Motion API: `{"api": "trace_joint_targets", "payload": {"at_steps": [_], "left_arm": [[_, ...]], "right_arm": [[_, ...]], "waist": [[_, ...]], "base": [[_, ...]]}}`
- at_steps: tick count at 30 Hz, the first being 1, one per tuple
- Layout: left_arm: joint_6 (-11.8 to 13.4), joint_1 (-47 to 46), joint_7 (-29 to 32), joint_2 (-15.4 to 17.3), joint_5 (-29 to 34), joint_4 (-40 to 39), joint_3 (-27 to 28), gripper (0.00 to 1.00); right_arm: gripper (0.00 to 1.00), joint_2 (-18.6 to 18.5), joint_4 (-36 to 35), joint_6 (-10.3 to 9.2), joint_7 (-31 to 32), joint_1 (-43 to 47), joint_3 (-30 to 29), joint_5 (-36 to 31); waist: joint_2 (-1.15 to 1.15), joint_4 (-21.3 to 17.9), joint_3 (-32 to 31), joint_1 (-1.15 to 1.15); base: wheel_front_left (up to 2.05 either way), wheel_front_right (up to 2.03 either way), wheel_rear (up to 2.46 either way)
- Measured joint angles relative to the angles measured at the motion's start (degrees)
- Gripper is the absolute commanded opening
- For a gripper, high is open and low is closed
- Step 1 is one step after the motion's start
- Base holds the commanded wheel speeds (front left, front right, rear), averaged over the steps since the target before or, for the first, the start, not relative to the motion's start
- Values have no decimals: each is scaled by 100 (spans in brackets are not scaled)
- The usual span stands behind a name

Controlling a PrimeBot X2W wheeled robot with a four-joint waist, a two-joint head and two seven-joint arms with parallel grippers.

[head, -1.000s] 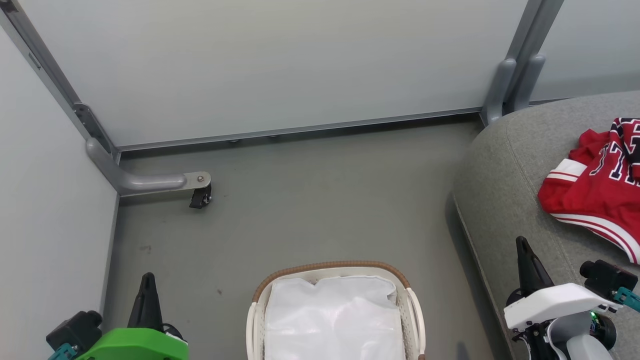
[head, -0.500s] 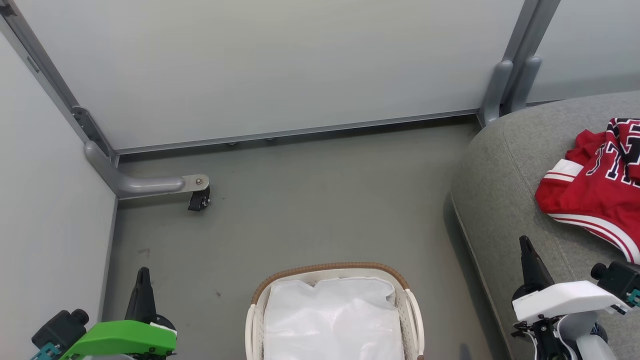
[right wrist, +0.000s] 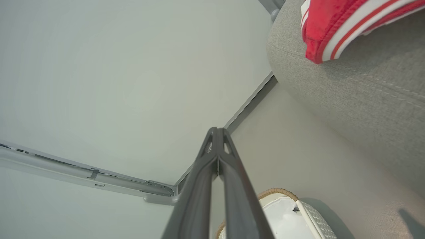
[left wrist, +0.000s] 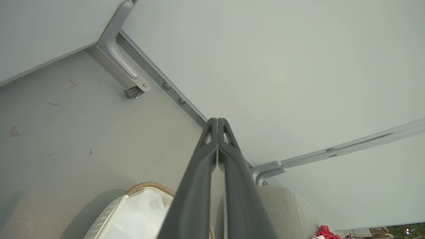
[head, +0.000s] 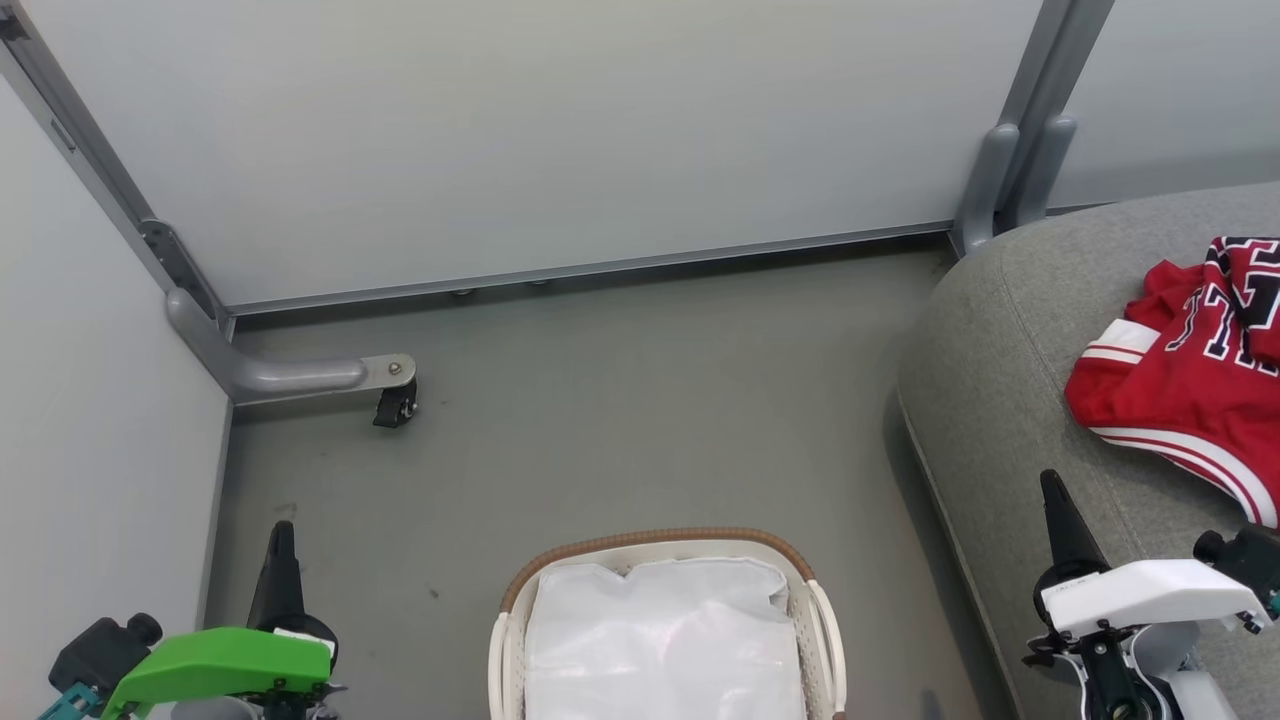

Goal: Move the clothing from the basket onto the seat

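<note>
- We saw the clothing [head: 1190, 390] lying crumpled on the seat [head: 1000, 400] at the right edge of the head view; it was red with white striped trim and black-and-white block letters, and part of it ran out of the picture.
- The basket [head: 655, 540] stood on the floor [head: 600, 420] at the bottom middle, well apart from the clothing and a little left of the seat's long side edge; its white lining [head: 665, 640] showed inside the brown woven rim.
- The left claw [head: 281, 535] pointed up at the lower left over the floor, to the left of the basket and touching nothing; in the left wrist view we saw its two dark fingers [left wrist: 199, 186] pressed together at the tips with nothing between them.
- The right claw [head: 1052, 490] sat at the lower right over the near part of the seat, apart from the clothing; in the right wrist view its fingers [right wrist: 199, 186] likewise met at the tips and gripped nothing.
- In that same view the red hem with its white stripes rested on the grey fabric at the upper right.
- A pale wall panel [head: 550, 140] closed off the far side; a small black caster [head: 392, 407] stood on the floor by the left corner.
</note>
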Motion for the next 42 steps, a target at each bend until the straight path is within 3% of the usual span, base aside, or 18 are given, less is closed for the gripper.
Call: {"api": "trace_joint_targets", "payload": {"at_steps": [42], "left_arm": [[0, -208, 605, 13, -2163, -194, 177, 0]], "right_arm": [[0, -24, -189, -1, 586, -13, -91, 2295]], "waist": [[0, -95, -106, 0]], "base": [[0, 0, 0]]}}
